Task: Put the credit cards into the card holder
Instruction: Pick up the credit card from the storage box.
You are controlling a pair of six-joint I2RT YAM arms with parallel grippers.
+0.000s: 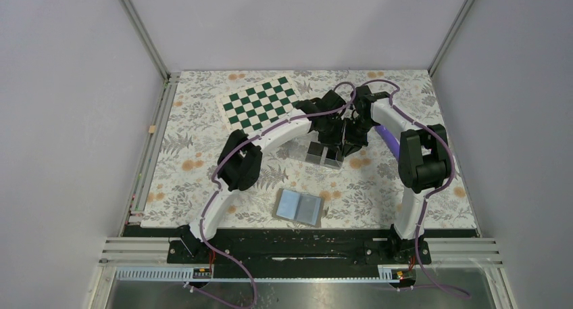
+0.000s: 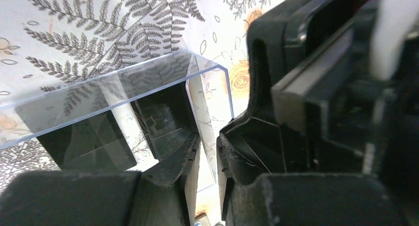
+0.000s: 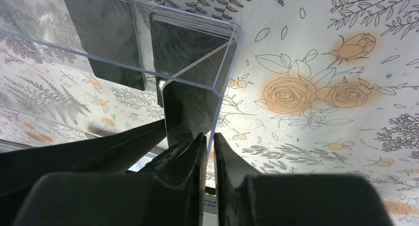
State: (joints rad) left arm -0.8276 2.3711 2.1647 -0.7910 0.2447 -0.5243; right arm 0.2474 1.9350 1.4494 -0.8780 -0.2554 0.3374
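The left claw (image 2: 208, 147) is around a card and the right claw (image 3: 209, 142) is pinching a wall of the card holder (image 1: 324, 159) at the worktop's (image 1: 203, 153) middle, where thin, stiff, slick cards (image 3: 111, 38) are standing, probably best gripped by their edges.

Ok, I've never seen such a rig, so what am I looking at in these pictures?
Two robot arms are bolted to a table's near edge. One picture looks down from above; the other two come from cameras on each wrist. On the flowered table lie a checkerboard, an open wallet and a clear card holder with black credit cards standing inside. The left hand appears to be around a card just inside the holder's end wall; the right hand is nearly shut at the holder too, on what I cannot tell.
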